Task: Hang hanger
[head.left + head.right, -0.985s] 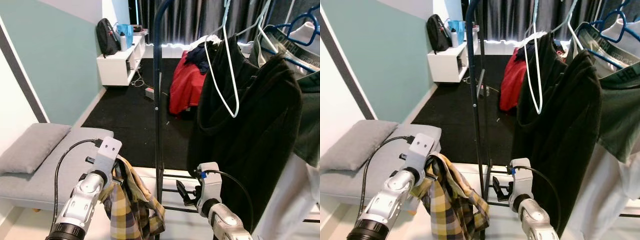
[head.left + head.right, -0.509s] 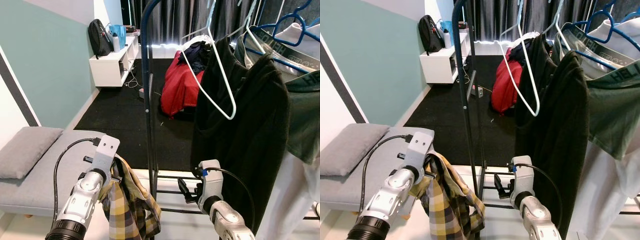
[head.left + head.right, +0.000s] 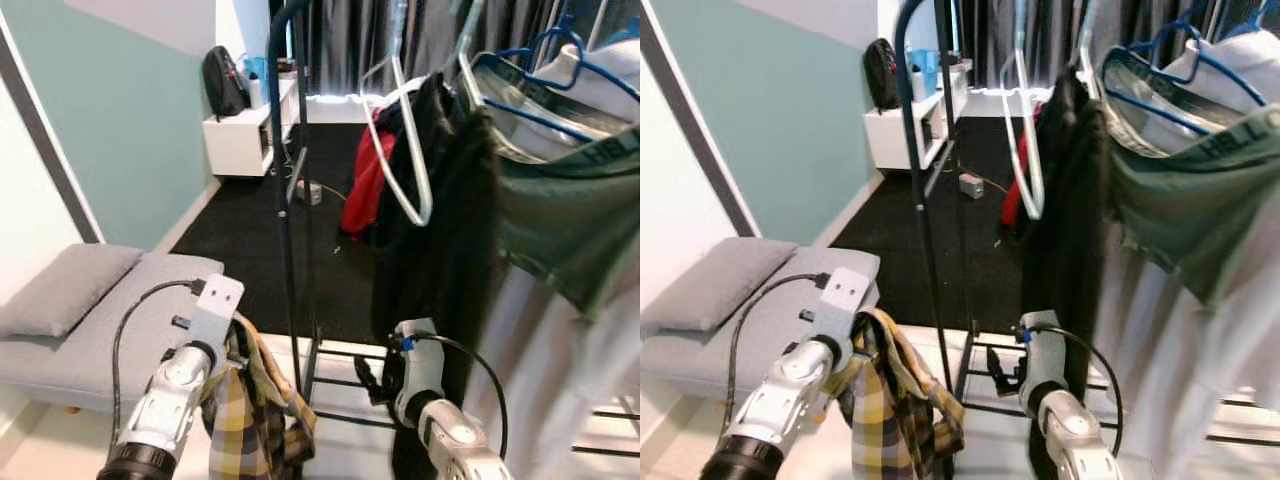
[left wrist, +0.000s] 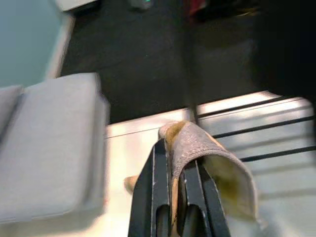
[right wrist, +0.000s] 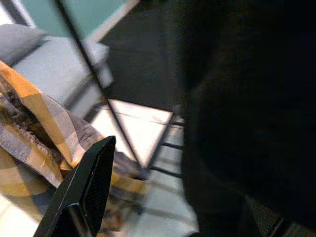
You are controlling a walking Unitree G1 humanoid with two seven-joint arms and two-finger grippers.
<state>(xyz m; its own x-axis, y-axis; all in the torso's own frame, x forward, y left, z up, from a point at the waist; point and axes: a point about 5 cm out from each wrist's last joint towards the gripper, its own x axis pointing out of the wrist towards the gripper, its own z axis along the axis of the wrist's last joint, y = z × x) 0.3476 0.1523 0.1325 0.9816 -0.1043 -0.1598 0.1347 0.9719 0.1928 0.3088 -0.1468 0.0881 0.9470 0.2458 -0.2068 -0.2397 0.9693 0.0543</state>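
Note:
My left gripper (image 4: 170,148) is shut on the collar of a yellow and grey plaid shirt (image 3: 250,420), which hangs from it at low left. No hanger can be made out inside the shirt. Just right of it stands the dark blue clothes rack (image 3: 290,250). From its rail hang an empty white hanger (image 3: 405,150), a black garment (image 3: 435,230) and a green garment (image 3: 560,220) on a blue hanger. My right gripper (image 3: 368,378) is open and empty, low down by the rack's foot and close to the black garment (image 5: 237,98).
A grey bench (image 3: 90,320) with a pillow runs along the teal wall at left. Behind it stands a white shelf (image 3: 240,140) with a black backpack. Red cloth (image 3: 360,190) lies on the dark floor behind the rack. The rack's base bars (image 3: 340,385) cross the white floor between my arms.
The whole picture has shifted, so the camera has moved; the rack and clothes now look closer. Both arms have moved with the camera, the left still shut on the shirt.

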